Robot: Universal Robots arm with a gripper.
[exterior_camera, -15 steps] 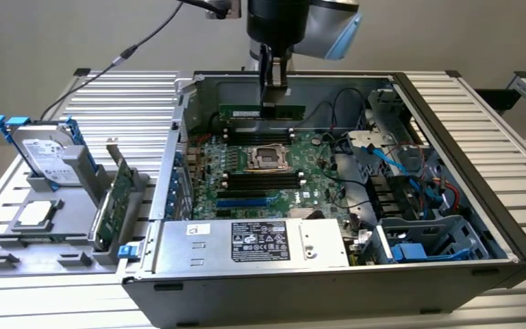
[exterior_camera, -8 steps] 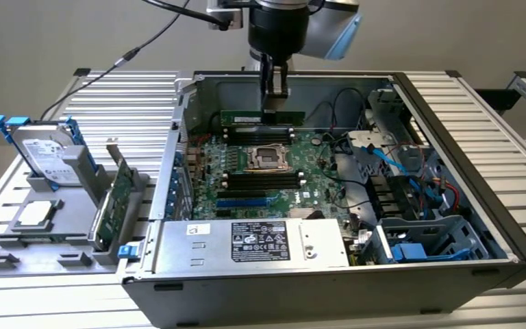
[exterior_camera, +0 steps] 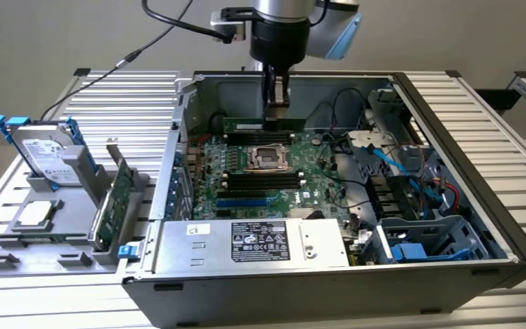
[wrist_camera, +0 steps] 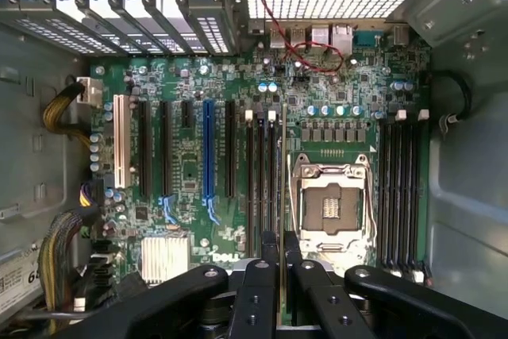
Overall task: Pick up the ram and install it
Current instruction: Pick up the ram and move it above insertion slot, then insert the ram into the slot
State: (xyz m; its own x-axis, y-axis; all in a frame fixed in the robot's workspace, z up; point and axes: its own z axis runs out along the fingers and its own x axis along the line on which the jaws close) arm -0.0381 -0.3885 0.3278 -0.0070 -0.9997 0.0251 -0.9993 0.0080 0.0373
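My gripper (exterior_camera: 279, 108) reaches down into the open computer case (exterior_camera: 167, 185) and is shut on the ram (exterior_camera: 261, 125), a long thin green stick held level and on edge. In the wrist view the ram (wrist_camera: 284, 164) appears edge-on as a thin line between my black fingers (wrist_camera: 262, 275); the gripper (wrist_camera: 283, 275) hangs over the motherboard (wrist_camera: 190, 172). The stick runs parallel to the black memory slots (wrist_camera: 262, 180), just beside the empty processor socket (wrist_camera: 329, 204). I cannot tell whether it touches a slot.
On the exterior view's left a grey holder (exterior_camera: 25, 257) carries a hard drive (exterior_camera: 48, 157), a green expansion card (exterior_camera: 117, 199) and a silver processor chip (exterior_camera: 35, 214). The power supply (exterior_camera: 254, 243) fills the front left of the case. Blue and black cables (exterior_camera: 382, 154) lie at the right.
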